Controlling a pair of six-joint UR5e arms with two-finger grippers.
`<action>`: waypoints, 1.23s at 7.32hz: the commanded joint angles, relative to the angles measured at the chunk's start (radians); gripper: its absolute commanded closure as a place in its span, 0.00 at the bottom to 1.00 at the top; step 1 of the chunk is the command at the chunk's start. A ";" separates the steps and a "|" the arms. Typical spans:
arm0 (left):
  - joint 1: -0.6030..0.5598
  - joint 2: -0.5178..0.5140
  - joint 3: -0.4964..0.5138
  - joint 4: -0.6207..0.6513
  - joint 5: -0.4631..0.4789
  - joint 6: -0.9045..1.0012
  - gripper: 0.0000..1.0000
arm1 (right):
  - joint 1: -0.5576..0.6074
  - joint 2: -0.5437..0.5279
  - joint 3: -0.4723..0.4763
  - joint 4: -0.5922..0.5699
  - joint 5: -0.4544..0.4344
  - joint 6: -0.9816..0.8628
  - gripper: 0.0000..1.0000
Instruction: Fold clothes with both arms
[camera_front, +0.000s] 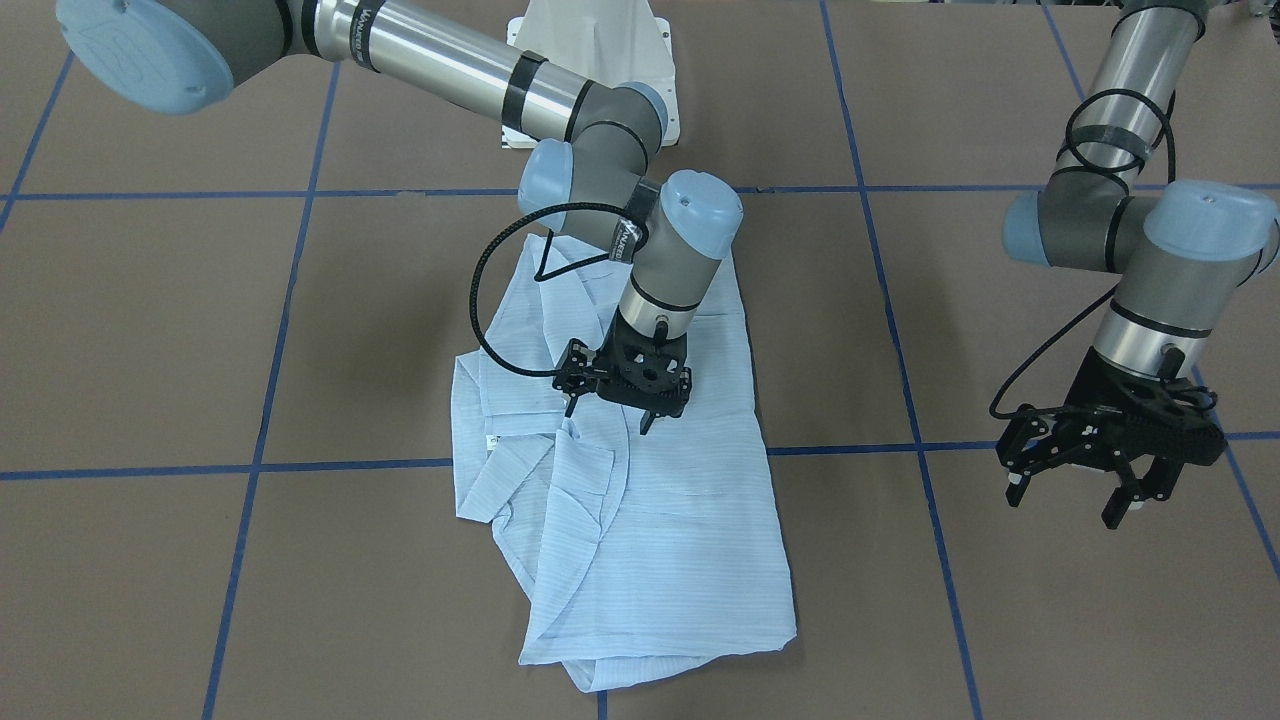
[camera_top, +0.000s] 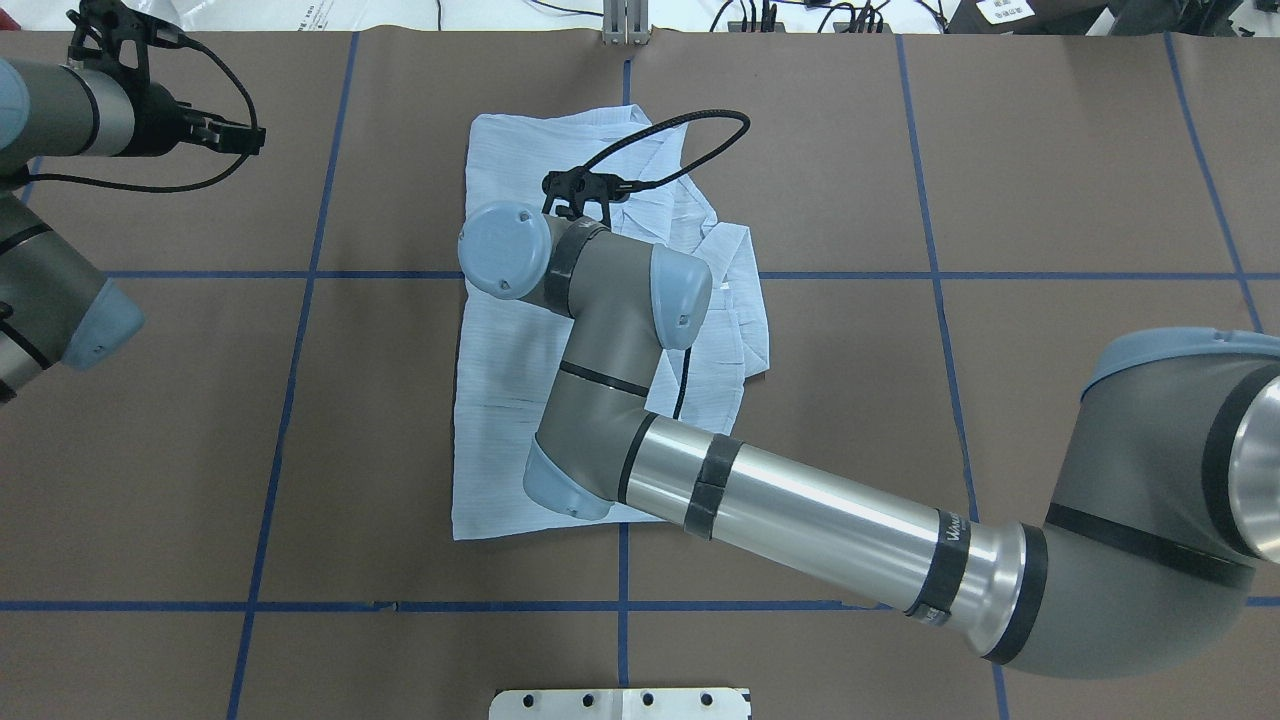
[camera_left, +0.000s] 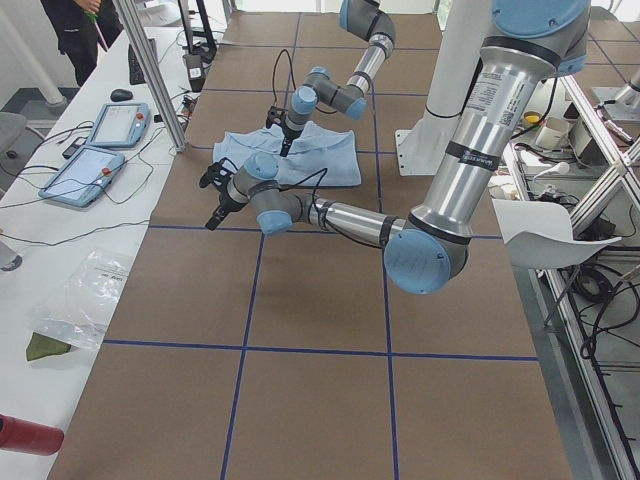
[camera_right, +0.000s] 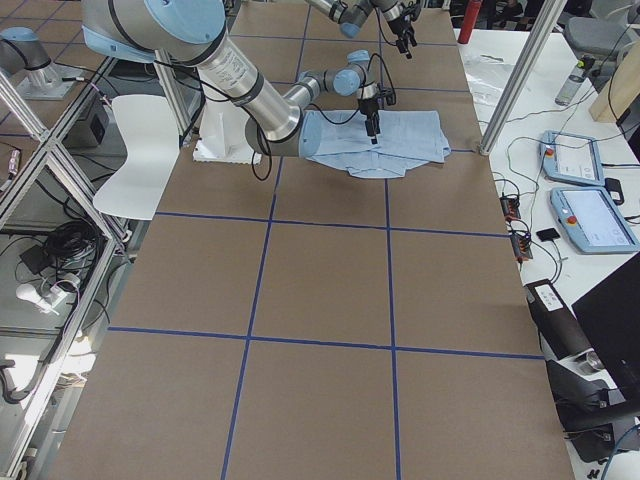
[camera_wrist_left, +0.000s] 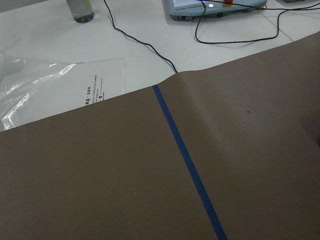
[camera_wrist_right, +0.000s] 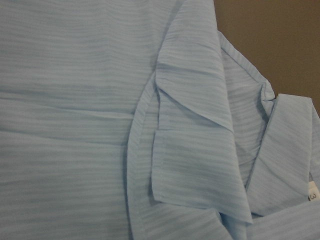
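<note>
The clothes, one pale blue striped shirt (camera_front: 660, 520), lie partly folded in the middle of the table, collar and a folded sleeve on one side (camera_wrist_right: 190, 150). My right gripper (camera_front: 608, 414) points down just above the shirt near the collar. It is open, with its fingertips (camera_front: 570, 404) apart and no fabric between them. In the overhead view the shirt (camera_top: 510, 350) lies under the right arm's wrist, which hides the gripper. My left gripper (camera_front: 1065, 500) hangs open and empty above bare table, well off to the side of the shirt.
Brown table covering with blue tape lines (camera_front: 330, 465). The white pedestal base (camera_front: 590, 50) stands behind the shirt. Beyond the table edge lie teach pendants (camera_left: 110, 125), cables and a plastic bag (camera_wrist_left: 50, 85). A person (camera_left: 70, 30) stands at the far corner.
</note>
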 joint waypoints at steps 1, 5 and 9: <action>0.000 0.001 0.001 0.000 0.000 0.000 0.00 | 0.000 0.012 -0.022 -0.038 0.012 -0.060 0.00; 0.000 0.001 -0.001 0.000 0.000 0.000 0.00 | 0.011 0.018 -0.016 -0.118 0.014 -0.121 0.00; 0.002 0.001 -0.001 -0.014 0.000 0.000 0.00 | 0.025 0.001 0.051 -0.239 0.014 -0.177 0.00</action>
